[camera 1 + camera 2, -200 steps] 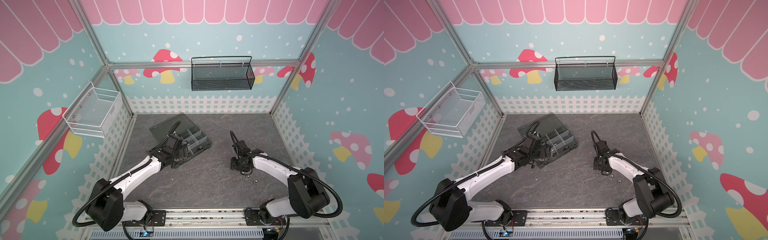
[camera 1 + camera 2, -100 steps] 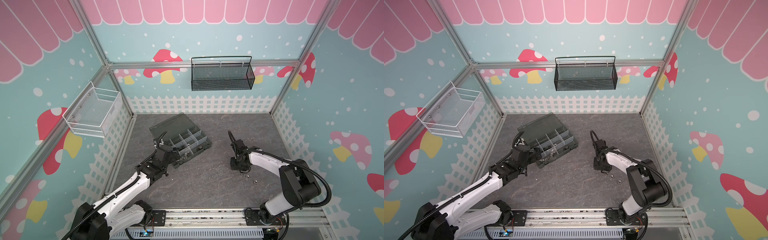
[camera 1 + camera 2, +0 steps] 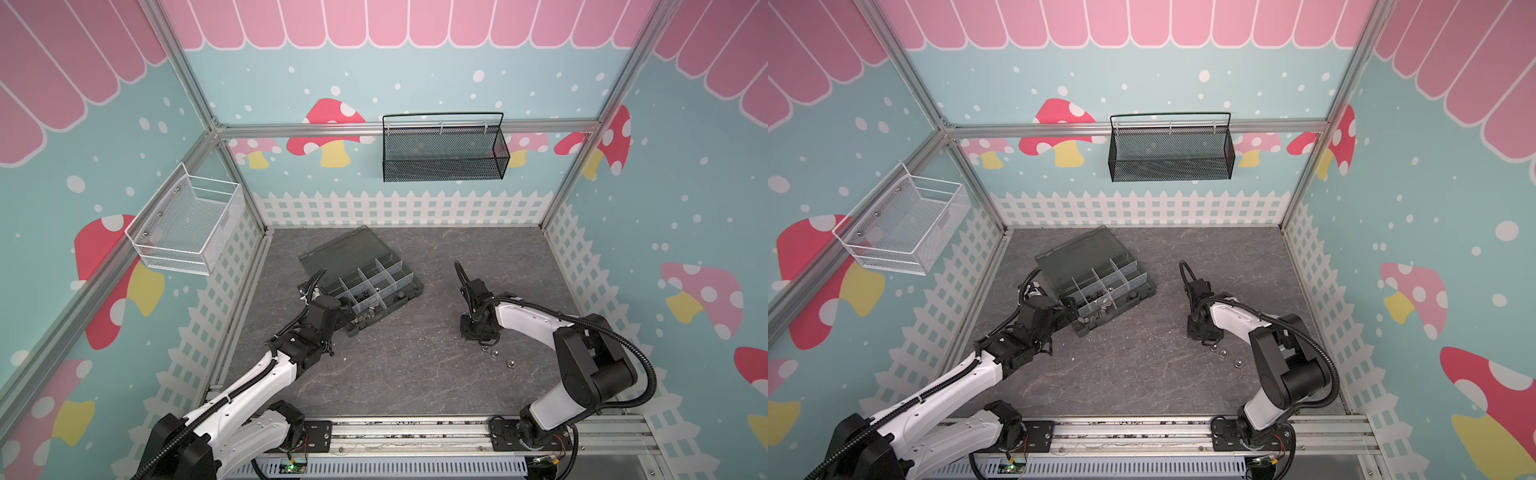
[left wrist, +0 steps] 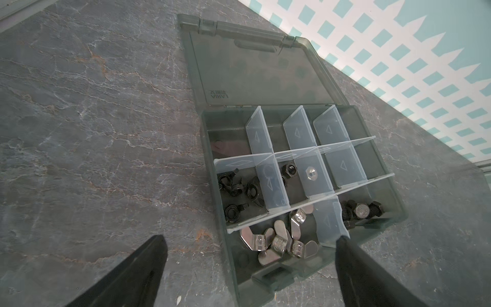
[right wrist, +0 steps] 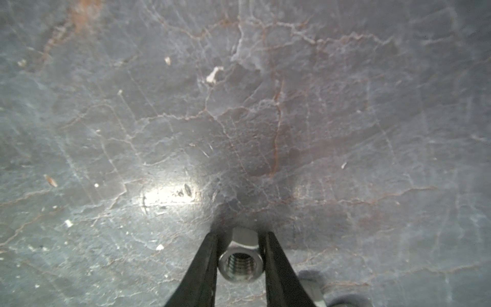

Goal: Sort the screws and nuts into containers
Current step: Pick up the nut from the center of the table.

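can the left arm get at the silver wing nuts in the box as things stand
Probably yes. The organizer box lies with its lid folded back, and the silver wing nuts sit uncovered in a compartment along its near edge. The left gripper is wide open off to the left of them, nothing between; only the thin dividers crowd them.

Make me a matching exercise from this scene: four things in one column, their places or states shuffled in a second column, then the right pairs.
1. left gripper
2. right gripper
3. silver wing nuts
4. organizer lid

A. lying open, flat on the table
B. closed around a silver nut
C. piled in a compartment at the box's latch edge
D. open, holding nothing

Pairs: 1-D, 2-B, 3-C, 4-A
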`<state>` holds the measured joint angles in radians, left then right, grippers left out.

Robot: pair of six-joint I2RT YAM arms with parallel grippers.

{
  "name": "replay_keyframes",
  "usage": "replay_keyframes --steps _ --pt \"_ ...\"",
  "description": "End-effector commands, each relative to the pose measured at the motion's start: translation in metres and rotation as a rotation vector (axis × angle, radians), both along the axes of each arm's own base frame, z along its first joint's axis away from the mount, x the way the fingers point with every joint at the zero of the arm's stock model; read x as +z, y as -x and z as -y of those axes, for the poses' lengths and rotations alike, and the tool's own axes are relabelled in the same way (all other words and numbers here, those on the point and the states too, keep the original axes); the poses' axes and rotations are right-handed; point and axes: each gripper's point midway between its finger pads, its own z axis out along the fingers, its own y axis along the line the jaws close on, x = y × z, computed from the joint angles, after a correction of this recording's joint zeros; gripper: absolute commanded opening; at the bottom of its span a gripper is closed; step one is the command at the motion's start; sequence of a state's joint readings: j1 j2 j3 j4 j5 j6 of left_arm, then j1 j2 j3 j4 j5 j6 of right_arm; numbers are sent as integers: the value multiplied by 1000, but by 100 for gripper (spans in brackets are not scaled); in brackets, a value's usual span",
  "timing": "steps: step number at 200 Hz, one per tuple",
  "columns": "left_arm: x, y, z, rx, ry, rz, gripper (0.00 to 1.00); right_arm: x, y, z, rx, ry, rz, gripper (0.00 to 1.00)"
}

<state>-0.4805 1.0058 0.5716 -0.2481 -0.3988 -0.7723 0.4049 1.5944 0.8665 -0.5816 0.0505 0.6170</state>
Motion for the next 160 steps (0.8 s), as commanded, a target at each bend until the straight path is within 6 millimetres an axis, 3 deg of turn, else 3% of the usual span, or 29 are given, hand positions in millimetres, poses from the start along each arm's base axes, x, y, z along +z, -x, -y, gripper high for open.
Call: replay_keyframes --steps 1,78,160 --pt "3 -2 -5 38 28 25 99 -3 5 0 3 -8 -25 24" --pt "2 -2 -9 52 26 23 100 7 5 -12 37 -45 -1 12" --pt "-12 5 -23 120 0 -35 100 42 -21 -71 180 -106 124 3"
